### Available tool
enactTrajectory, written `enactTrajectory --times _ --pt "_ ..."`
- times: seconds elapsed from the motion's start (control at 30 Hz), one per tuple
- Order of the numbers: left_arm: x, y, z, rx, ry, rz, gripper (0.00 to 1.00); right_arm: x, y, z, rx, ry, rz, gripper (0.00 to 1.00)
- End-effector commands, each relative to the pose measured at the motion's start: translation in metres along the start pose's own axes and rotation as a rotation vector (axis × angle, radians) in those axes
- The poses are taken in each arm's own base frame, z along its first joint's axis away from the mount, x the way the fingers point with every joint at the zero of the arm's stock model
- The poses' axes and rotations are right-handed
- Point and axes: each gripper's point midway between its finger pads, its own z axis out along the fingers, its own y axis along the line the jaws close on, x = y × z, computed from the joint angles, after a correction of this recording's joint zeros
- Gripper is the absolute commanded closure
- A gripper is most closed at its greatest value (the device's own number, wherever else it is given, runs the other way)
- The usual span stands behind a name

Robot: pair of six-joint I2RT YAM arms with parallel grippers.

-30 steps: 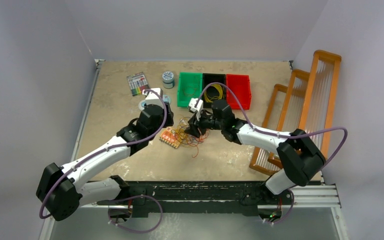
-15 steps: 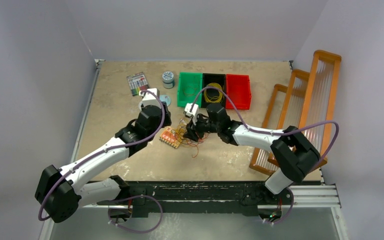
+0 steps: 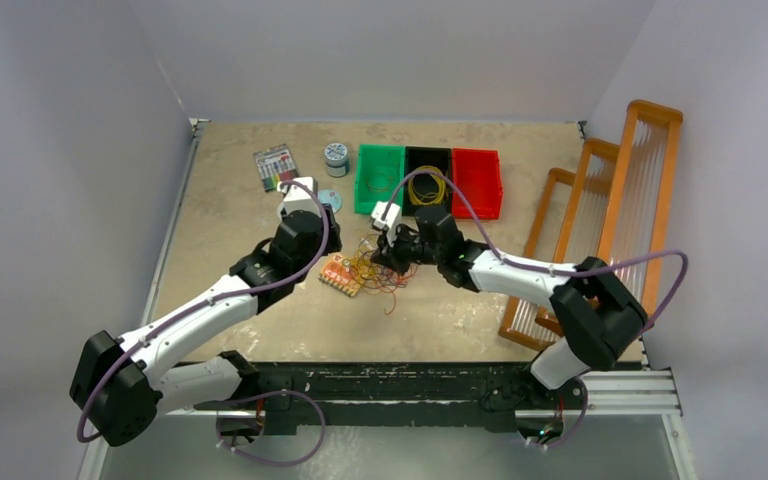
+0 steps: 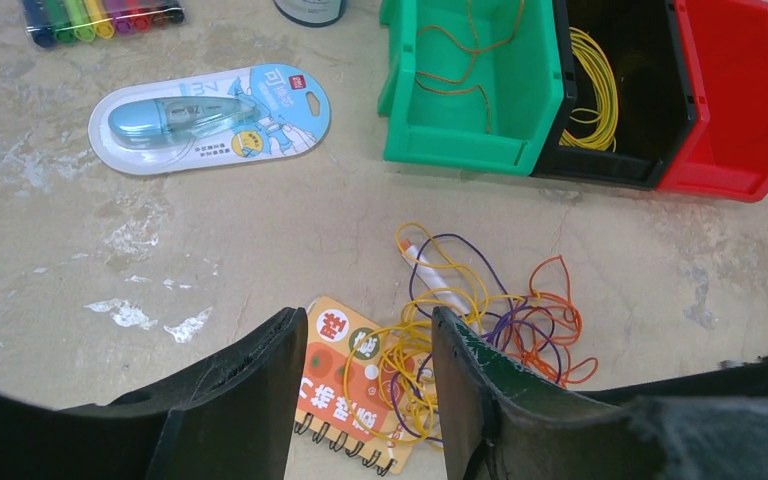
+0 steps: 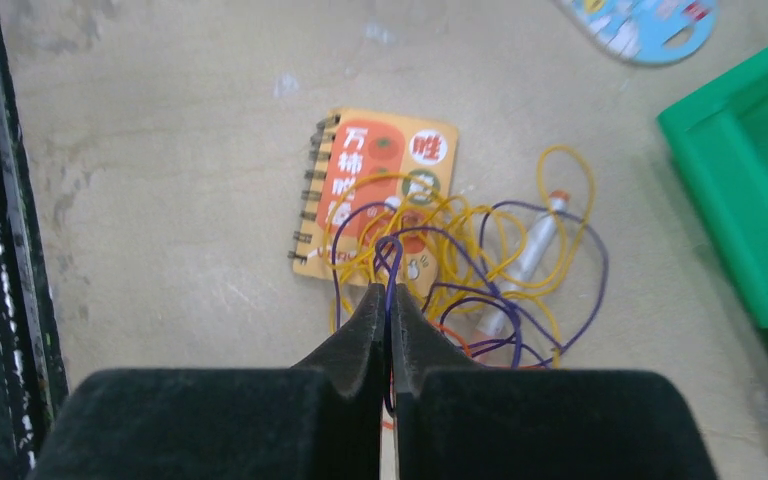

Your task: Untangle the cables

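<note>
The cables (image 3: pixel 375 268) lie as a loose tangle of yellow, purple and orange loops in the middle of the table, partly over a small orange notebook (image 5: pixel 380 190). My right gripper (image 5: pixel 388 292) is shut on a purple cable (image 5: pixel 388 250), pinching a loop at its fingertips just above the notebook. My left gripper (image 4: pixel 368 318) hovers open over the tangle's left side, with the notebook and yellow loops (image 4: pixel 415 360) showing between its fingers and nothing held. More yellow cables (image 4: pixel 590 90) lie coiled in the black bin, and an orange cable (image 4: pixel 460 60) in the green bin.
Green (image 3: pixel 378 178), black (image 3: pixel 428 180) and red (image 3: pixel 477 182) bins stand in a row behind the tangle. A white pen (image 5: pixel 525 260) lies inside it. A correction-tape pack (image 4: pixel 210 115), markers (image 3: pixel 275 167) and a lidded jar (image 3: pixel 336 155) sit back left. Orange racks (image 3: pixel 600 220) line the right edge.
The right gripper stayed over the tangle and shut its jaws on a purple loop. The left gripper has stayed open and barely moved.
</note>
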Motion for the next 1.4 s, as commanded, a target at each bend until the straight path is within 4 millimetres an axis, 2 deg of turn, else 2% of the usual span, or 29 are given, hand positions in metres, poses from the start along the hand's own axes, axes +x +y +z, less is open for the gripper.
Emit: enactTrajectory --times 0.0,0.13,0.17,0.2,0.3,0.5,0.6,0.77,0.8,1.03,1.2,1.37 --pt "-0.016 -0.002 -0.003 0.018 -0.067 -0.031 0.51 -0.075 -0.005 -0.023 0.064 -0.167 -0.067 1.0" --pt "-0.024 -0.014 -0.009 0.108 -0.111 -0.045 0.5 -0.094 -0.005 -0.035 0.081 -0.167 -0.056 1.0" --pt "-0.025 -0.021 -0.011 0.152 -0.121 -0.046 0.5 -0.092 -0.005 -0.037 0.087 -0.157 -0.034 1.0" --pt "-0.028 -0.027 -0.015 0.194 -0.139 -0.053 0.5 -0.108 -0.01 -0.04 0.112 -0.18 -0.023 1.0" --pt "-0.039 -0.039 -0.023 0.278 -0.196 -0.078 0.48 -0.126 -0.016 -0.048 0.16 -0.2 0.01 1.0" --pt "-0.051 -0.042 -0.036 0.392 -0.374 -0.125 0.42 -0.15 -0.022 -0.062 0.21 -0.23 0.056 1.0" --pt "-0.05 -0.04 -0.046 0.453 -0.474 -0.146 0.39 -0.157 -0.026 -0.068 0.236 -0.243 0.099 1.0" --pt "-0.036 -0.048 -0.049 0.546 -0.52 -0.074 0.39 -0.164 -0.028 -0.069 0.222 -0.247 0.169 1.0" --pt "-0.039 -0.051 -0.054 0.579 -0.557 -0.073 0.39 -0.165 -0.027 -0.068 0.208 -0.246 0.177 1.0" --pt "-0.017 -0.076 -0.047 0.68 -0.585 0.034 0.38 -0.178 -0.018 -0.068 0.15 -0.273 0.183 1.0" --pt "-0.014 -0.084 -0.036 0.68 -0.607 0.057 0.38 -0.18 -0.014 -0.071 0.137 -0.278 0.179 1.0" --pt "-0.018 -0.102 -0.029 0.722 -0.631 0.079 0.38 -0.183 -0.009 -0.072 0.107 -0.282 0.177 1.0"
